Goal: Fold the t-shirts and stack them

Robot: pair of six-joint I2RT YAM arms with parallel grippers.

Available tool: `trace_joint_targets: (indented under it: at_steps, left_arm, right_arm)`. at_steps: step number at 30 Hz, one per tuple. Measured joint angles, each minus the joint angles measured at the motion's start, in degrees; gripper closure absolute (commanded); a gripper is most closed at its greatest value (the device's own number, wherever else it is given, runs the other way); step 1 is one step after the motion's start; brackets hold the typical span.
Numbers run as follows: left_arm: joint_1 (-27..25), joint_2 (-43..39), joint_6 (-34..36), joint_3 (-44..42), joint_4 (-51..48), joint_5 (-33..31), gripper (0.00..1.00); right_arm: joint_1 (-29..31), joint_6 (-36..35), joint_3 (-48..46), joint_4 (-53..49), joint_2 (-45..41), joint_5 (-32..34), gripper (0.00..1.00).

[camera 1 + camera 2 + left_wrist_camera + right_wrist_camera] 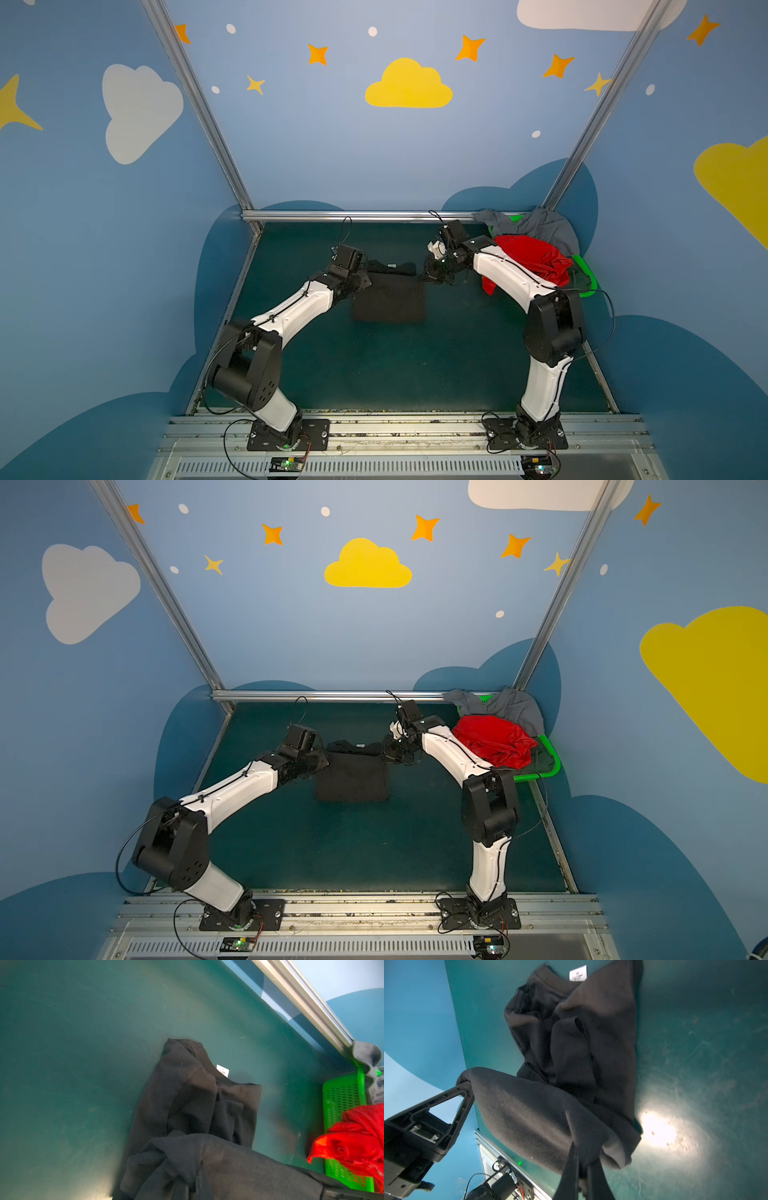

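Right wrist view: black t-shirt [571,1043], soft matte knit, bunched; its white neck label [577,972] seems to read XL. Left tool [466,1087] and right tool [581,1159] both clamp its cloth.

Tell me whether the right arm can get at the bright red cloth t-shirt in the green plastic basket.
Probably not yet: the right gripper is shut on the black cloth t-shirt. The bright red t-shirt lies uncovered atop the green plastic basket, beside that arm, so releasing should free the way.
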Motion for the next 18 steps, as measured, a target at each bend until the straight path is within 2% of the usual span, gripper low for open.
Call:
trace_joint_targets:
  at_steps: [9, 18]
  left_arm:
    - [2.27, 7.65, 1.38, 5.01, -0.02, 2.84, 0.97]
    - [3.43, 11.04, 1.77, 7.54, 0.04, 4.55, 0.97]
  right_arm:
    - [-0.83, 0.02, 2.51, 0.13, 4.70, -0.20, 1.00]
    - [-1.55, -0.28, 7.78, -1.09, 8.55, -0.17, 1.00]
